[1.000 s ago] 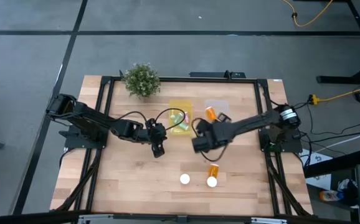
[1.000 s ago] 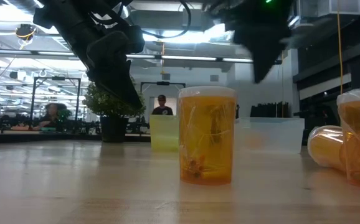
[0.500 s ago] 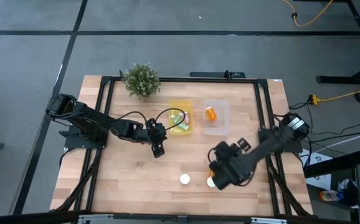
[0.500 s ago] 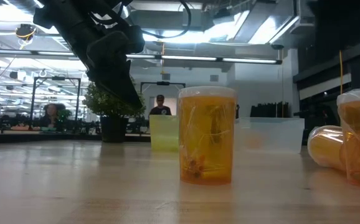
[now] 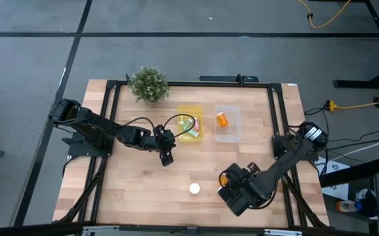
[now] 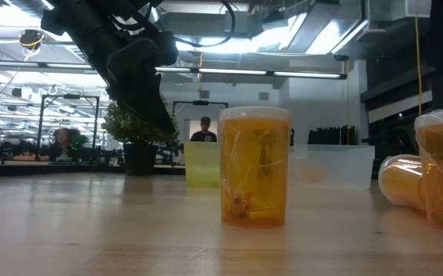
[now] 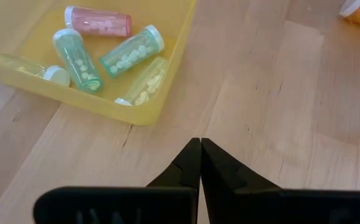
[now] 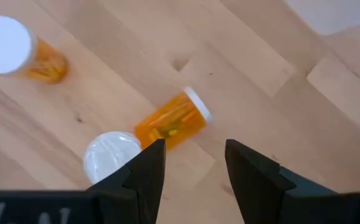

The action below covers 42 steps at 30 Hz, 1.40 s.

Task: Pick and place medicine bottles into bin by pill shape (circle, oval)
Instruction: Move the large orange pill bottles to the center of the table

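Observation:
Three orange medicine bottles with white caps sit near the table's front edge. One stands alone (image 8: 5, 45), one lies on its side (image 8: 170, 124), and one stands beside it (image 8: 110, 157). My right gripper (image 8: 192, 163) hovers open above the lying one, touching nothing. A clear bin (image 5: 229, 134) holds an orange bottle (image 5: 222, 119). A yellow bin (image 7: 161, 93) holds several pastel vials (image 7: 130, 53). My left gripper (image 7: 200, 148) is shut above bare wood, just in front of the yellow bin.
A green potted plant (image 5: 149, 84) stands at the far left of the table. Black frame rails (image 5: 111, 124) run along both sides. Bare wood (image 5: 130, 190) spreads across the near left. People show in the room beyond the table in the low view.
My right gripper has swung from beside the clear bin toward the table's near edge, rolling as it went. It now hangs over the orange bottles at the front and has stayed open. The bottles have not moved.

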Motion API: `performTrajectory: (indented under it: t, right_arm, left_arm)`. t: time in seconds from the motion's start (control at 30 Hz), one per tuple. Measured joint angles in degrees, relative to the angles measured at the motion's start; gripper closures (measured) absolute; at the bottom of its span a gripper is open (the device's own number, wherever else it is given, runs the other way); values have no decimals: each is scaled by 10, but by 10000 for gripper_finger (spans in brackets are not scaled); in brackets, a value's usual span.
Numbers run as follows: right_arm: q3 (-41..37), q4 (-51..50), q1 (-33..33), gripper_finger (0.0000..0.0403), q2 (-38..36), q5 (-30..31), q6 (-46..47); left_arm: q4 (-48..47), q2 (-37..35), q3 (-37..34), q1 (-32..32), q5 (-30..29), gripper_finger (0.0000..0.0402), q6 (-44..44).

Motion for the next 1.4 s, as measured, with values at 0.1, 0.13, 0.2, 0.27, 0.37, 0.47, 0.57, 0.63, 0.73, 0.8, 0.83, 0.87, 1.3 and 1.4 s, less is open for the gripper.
performTrajectory:
  t: [0.1, 0.13, 0.2, 0.27, 0.37, 0.47, 0.57, 0.63, 0.73, 0.8, 0.83, 0.87, 1.3, 1.4]
  right_arm:
    - [0, 1, -6, 234, 12, -7, 0]
    - [0, 1, -8, 234, 16, -10, 0]
    - [0, 2, -13, 234, 23, -13, 1]
    - [0, 2, -20, 234, 29, -14, 7]
    - [0, 2, -32, 234, 37, -15, 24]
    - [0, -2, -42, 234, 41, -16, 17]
    - [0, -36, -53, 234, 39, -17, -21]
    - [0, -77, -64, 234, 34, -21, -38]
    - [0, -148, -84, 234, 30, -18, -49]
    - [0, -178, -94, 234, 29, -16, -50]
    - [-1, -173, -98, 234, 26, -10, -65]
    - [-6, -165, -101, 234, 21, 0, -90]
    - [-223, 11, -141, 234, -177, -6, -141]
    - [-299, 168, -134, 234, -230, -34, -143]
  left_arm:
    - [0, 0, 0, 0, 0, 398, 0]
    - [0, 0, 0, 0, 0, 398, 0]
    - [0, 0, 0, 0, 0, 398, 0]
    - [0, 0, 0, 0, 0, 398, 0]
    - [0, 0, 0, 0, 0, 398, 0]
    - [0, 0, 0, 0, 0, 398, 0]
    - [0, 0, 0, 0, 0, 398, 0]
    - [0, 0, 0, 0, 0, 398, 0]
    - [0, 0, 0, 0, 0, 398, 0]
    - [0, 0, 0, 0, 0, 398, 0]
    - [0, 0, 0, 0, 0, 398, 0]
    - [1, 0, 0, 0, 0, 398, 0]
    - [1, 0, 0, 0, 0, 398, 0]
    - [1, 0, 0, 0, 0, 398, 0]
